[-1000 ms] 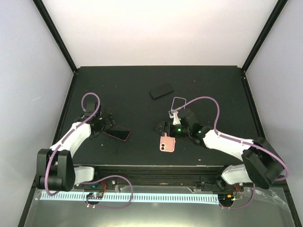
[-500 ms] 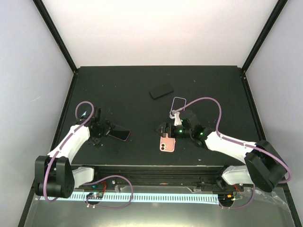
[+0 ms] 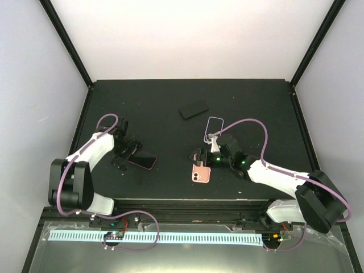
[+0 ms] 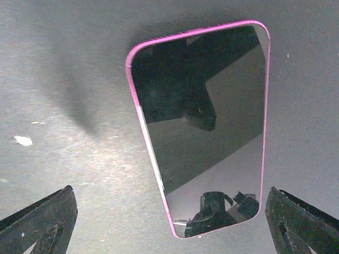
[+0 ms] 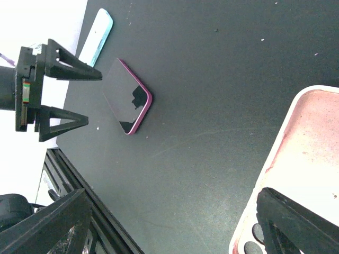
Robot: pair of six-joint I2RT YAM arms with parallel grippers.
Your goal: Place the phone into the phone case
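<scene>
The phone [image 4: 204,127] lies screen up on the black table, dark glass with a pink rim; it also shows in the top view [image 3: 143,162] and the right wrist view [image 5: 127,96]. My left gripper [image 4: 168,211] hovers open over its near end, one finger [image 4: 42,222] at either side, touching nothing. In the top view this left gripper [image 3: 128,152] sits just left of the phone. The pink phone case [image 3: 200,173] lies hollow side up near the front edge. My right gripper [image 3: 200,158] stands open above the case's far end, one finger [image 5: 296,222] over the case [image 5: 302,159].
A black phone [image 3: 194,109] lies farther back in the middle. A clear case with a white rim [image 3: 214,126] lies behind the right gripper. The table's front rail [image 5: 79,211] runs close to the pink case.
The left arm has swung its elbow back and turned its gripper over the phone's left end. The right gripper has shifted slightly over the pink case. Neither the phone nor the case has moved.
</scene>
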